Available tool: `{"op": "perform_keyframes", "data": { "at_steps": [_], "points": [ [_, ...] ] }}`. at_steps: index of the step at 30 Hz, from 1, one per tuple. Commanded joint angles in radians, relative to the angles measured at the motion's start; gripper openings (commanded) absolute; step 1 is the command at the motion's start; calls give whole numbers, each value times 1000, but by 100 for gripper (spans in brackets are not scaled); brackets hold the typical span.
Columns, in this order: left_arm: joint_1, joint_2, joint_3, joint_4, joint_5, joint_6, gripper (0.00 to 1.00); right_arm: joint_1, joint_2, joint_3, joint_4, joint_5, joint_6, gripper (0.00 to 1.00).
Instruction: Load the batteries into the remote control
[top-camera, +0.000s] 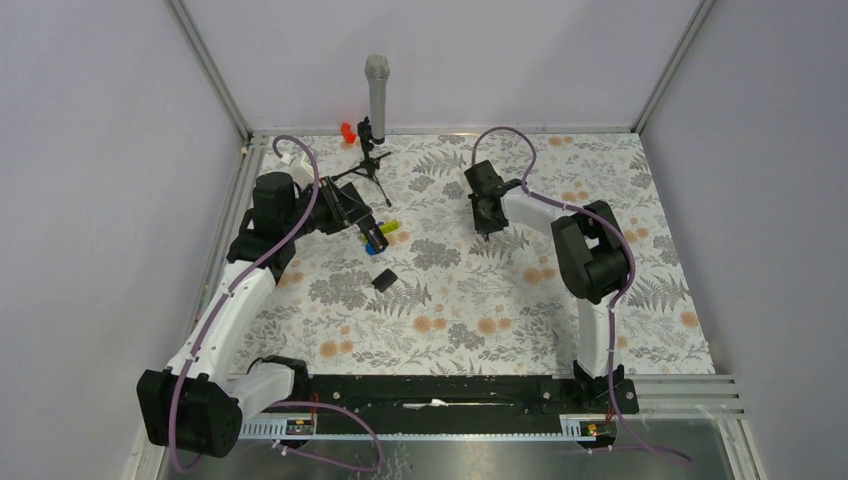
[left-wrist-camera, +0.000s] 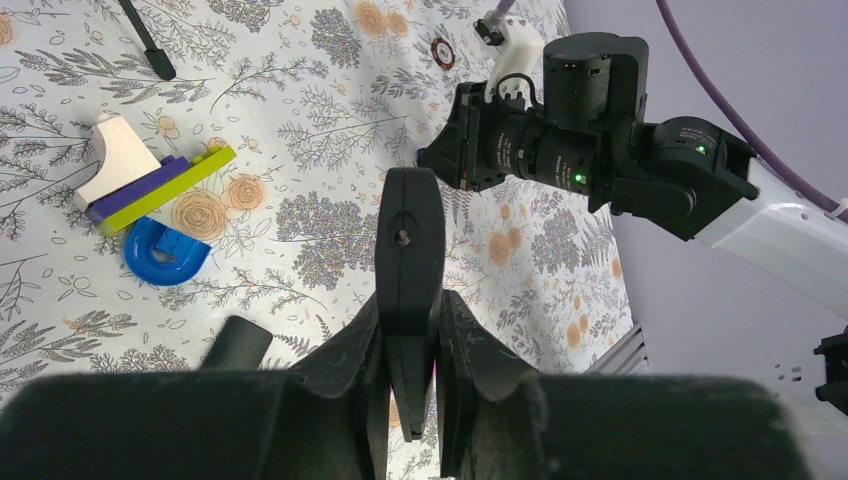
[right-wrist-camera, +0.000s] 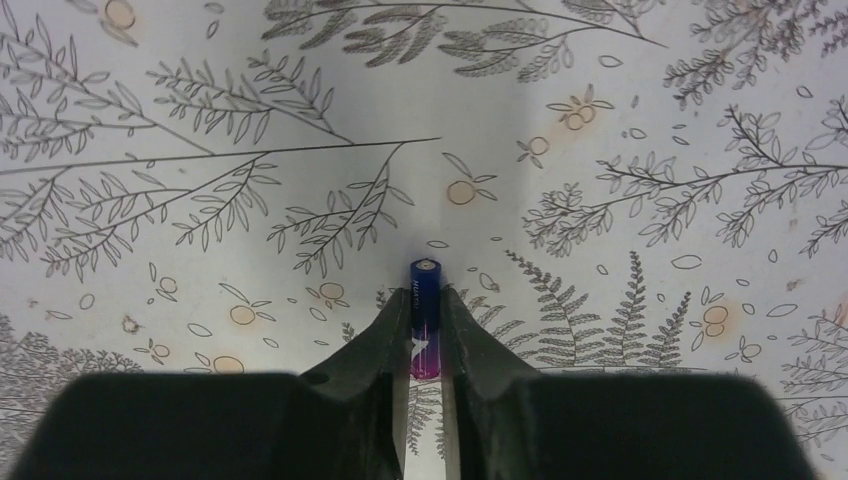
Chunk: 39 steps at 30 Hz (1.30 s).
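Observation:
The remote control (left-wrist-camera: 408, 250) is a slim black bar held edge-on between the fingers of my left gripper (left-wrist-camera: 412, 325), which is shut on it above the floral mat. In the top view my left gripper (top-camera: 358, 220) is at the mat's back left. My right gripper (right-wrist-camera: 424, 305) is shut on a blue and purple battery (right-wrist-camera: 424, 285), its tip pointing away from the camera, just above the mat. In the top view my right gripper (top-camera: 485, 228) is at the back middle. It also shows in the left wrist view (left-wrist-camera: 470, 140), beyond the remote's far end.
A small flat black square piece (top-camera: 383, 279) lies on the mat near the middle. A grey microphone (top-camera: 376, 90) stands on a black stand at the back. Toy blocks lie near the left gripper: a white one (left-wrist-camera: 118, 155), a lime bar (left-wrist-camera: 170, 188) and a blue arch (left-wrist-camera: 165, 255).

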Motion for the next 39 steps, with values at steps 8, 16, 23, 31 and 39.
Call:
{"op": "perform_keyframes", "data": {
  "at_steps": [8,16,23,31,39],
  "points": [
    [11,-63,-3,31,35,8,0,-43,-206,-281,26,-13,604,0],
    [13,-93,-63,48,17,16,0,66,-421,-461,-41,26,976,3],
    [13,-103,-80,51,4,24,0,106,-437,-500,-29,61,1069,28],
    [22,-85,-80,57,17,18,0,101,-474,-426,-22,174,825,56],
    [31,-100,-70,40,-1,34,0,69,-426,-359,146,-322,-31,65]
  ]
}}
